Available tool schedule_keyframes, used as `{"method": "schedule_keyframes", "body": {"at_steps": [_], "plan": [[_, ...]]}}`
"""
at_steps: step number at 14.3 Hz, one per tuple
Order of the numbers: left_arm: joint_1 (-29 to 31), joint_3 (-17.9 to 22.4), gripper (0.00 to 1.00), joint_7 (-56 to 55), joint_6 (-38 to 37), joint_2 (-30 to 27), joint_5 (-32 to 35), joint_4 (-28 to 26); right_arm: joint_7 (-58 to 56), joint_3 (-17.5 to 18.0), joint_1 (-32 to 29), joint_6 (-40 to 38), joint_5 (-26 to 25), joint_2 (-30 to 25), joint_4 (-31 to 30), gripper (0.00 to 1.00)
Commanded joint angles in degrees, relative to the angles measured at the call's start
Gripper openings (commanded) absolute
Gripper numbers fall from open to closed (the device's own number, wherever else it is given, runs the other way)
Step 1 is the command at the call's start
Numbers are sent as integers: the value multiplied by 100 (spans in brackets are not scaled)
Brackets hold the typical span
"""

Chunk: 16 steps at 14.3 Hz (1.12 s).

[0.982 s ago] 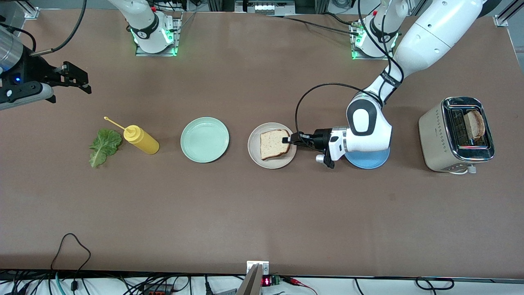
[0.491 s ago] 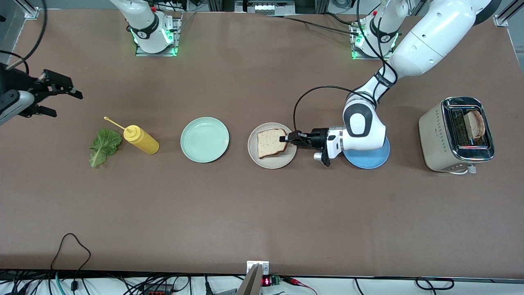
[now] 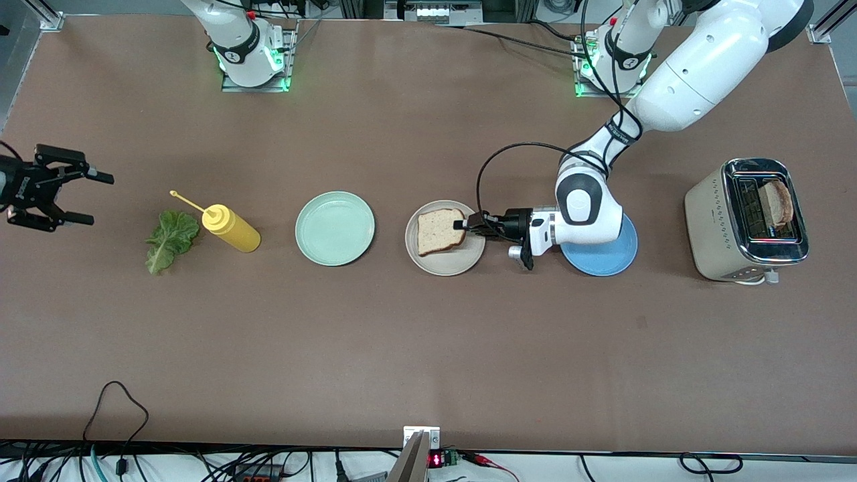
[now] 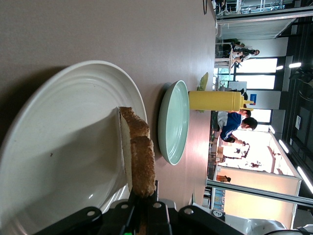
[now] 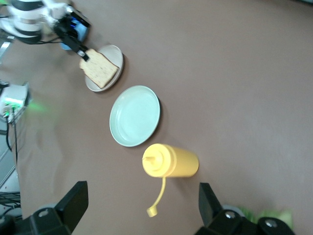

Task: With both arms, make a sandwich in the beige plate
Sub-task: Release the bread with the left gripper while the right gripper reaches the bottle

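Observation:
My left gripper [image 3: 462,225] is shut on the edge of a speckled toast slice [image 3: 438,231] and holds it low over the beige plate [image 3: 462,265]. In the left wrist view the slice [image 4: 139,156] stands edge-on between the fingers above the plate [image 4: 58,127]. A second toast slice [image 3: 778,202] stands in the toaster [image 3: 746,219]. The green lettuce leaf [image 3: 171,239] lies on the table at the right arm's end. My right gripper [image 3: 73,197] is open over the table edge beside the leaf; the right wrist view shows its fingers [image 5: 73,198] spread.
A yellow squeeze bottle [image 3: 231,228] stands beside the leaf, its cap dangling. A mint-green plate [image 3: 335,228] sits between the bottle and the beige plate. A blue plate [image 3: 606,258] lies under the left arm's wrist.
My left gripper has carried the toast farther over the beige plate toward the right arm's end. My right gripper has moved down and outward, toward the lettuce leaf.

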Motion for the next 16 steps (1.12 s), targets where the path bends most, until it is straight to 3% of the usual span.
{"method": "schedule_keyframes", "body": {"at_steps": [1,6,9,13,16], "plan": [[1,-41,99,208,40,0,-181,23,-1486,82,-367,-89,658,327,-95,100],[27,20,100,191,49,-325,3,-3,-3545,82,-719,-97,1758,950,-658,100],[194,3,100,113,-30,-439,976,23,-4696,82,-833,-97,2145,1442,-904,100],[317,73,100,-150,-390,-720,1697,58,-5804,82,-860,-97,2479,2215,-931,100],[423,91,100,-834,-671,-1036,2855,146,-6351,82,-851,-89,2664,2568,-1053,100]]}}
